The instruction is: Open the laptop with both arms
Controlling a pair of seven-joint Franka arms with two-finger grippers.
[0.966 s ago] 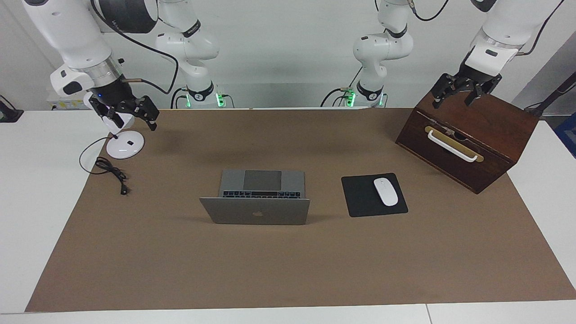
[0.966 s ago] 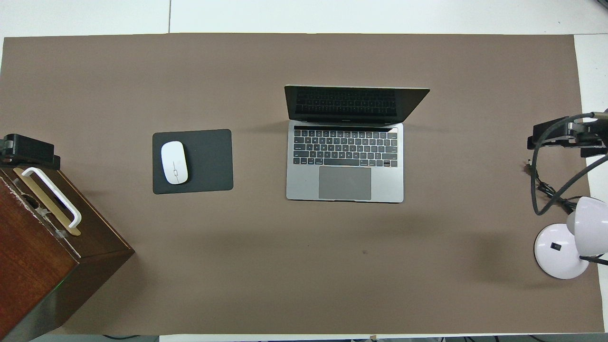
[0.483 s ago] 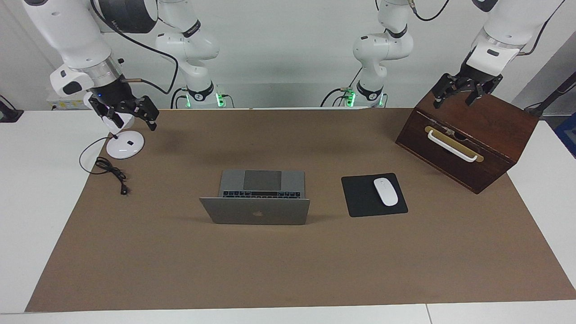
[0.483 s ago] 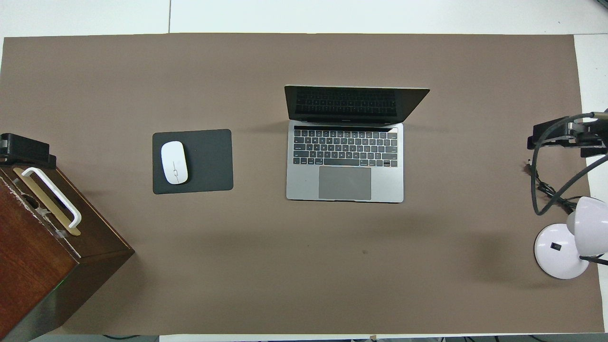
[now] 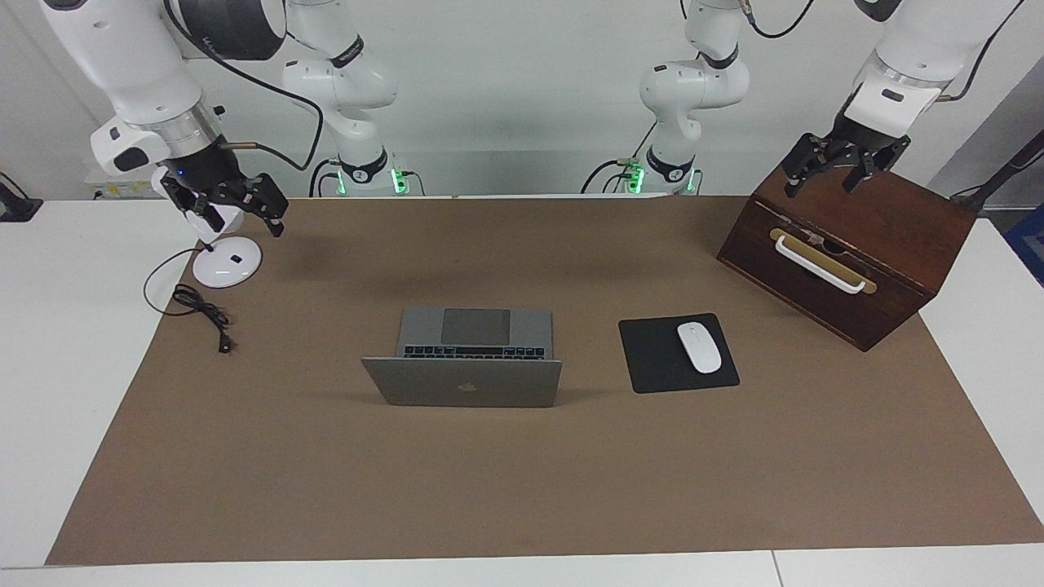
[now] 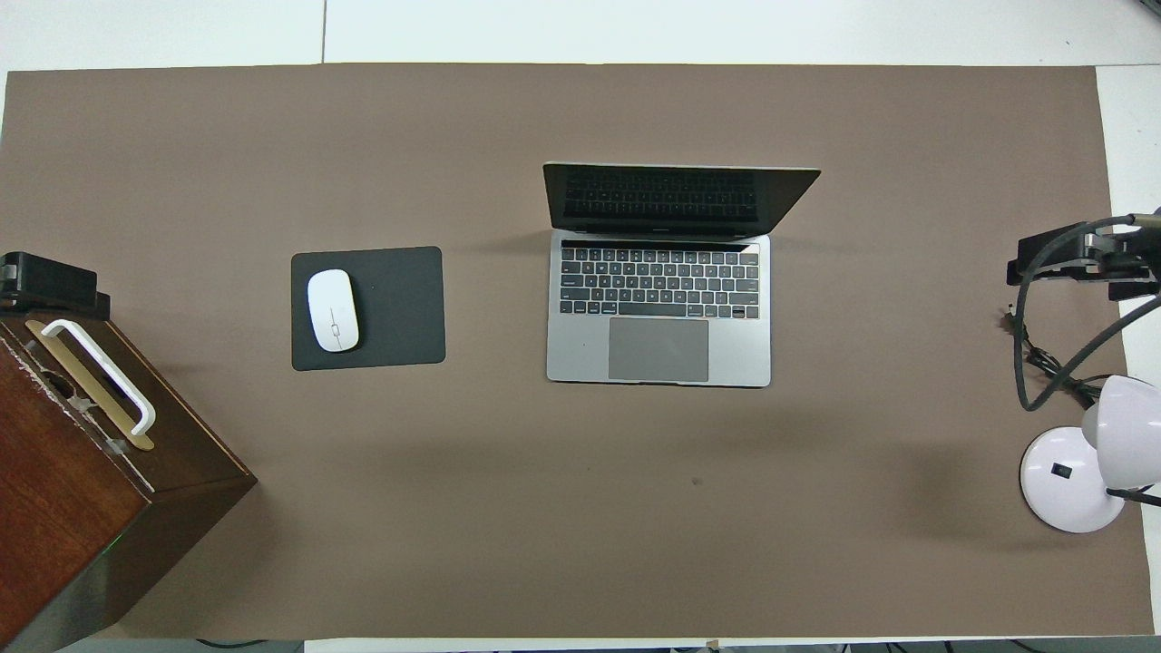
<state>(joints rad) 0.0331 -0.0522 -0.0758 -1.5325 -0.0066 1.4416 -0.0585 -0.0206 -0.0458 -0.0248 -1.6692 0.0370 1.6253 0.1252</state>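
Note:
The silver-grey laptop [image 5: 465, 383] [image 6: 658, 308] stands in the middle of the brown mat with its lid raised. Its black keys and grey trackpad face the robots. My left gripper [image 5: 820, 189] [image 6: 50, 283] hangs open over the top of the wooden box at the left arm's end of the table, holding nothing. My right gripper [image 5: 245, 222] [image 6: 1079, 258] hangs open above the lamp's cable at the right arm's end, also holding nothing. Both grippers are well away from the laptop.
A dark wooden box [image 5: 864, 244] with a white handle [image 5: 816, 265] sits at the left arm's end. A white mouse [image 5: 699, 346] lies on a black mouse pad [image 5: 652, 359] beside the laptop. A white desk lamp [image 5: 227, 265] and its black cable [image 5: 200, 310] are at the right arm's end.
The left gripper has crept very slightly above the box. The laptop, the right gripper and everything else stay where they were.

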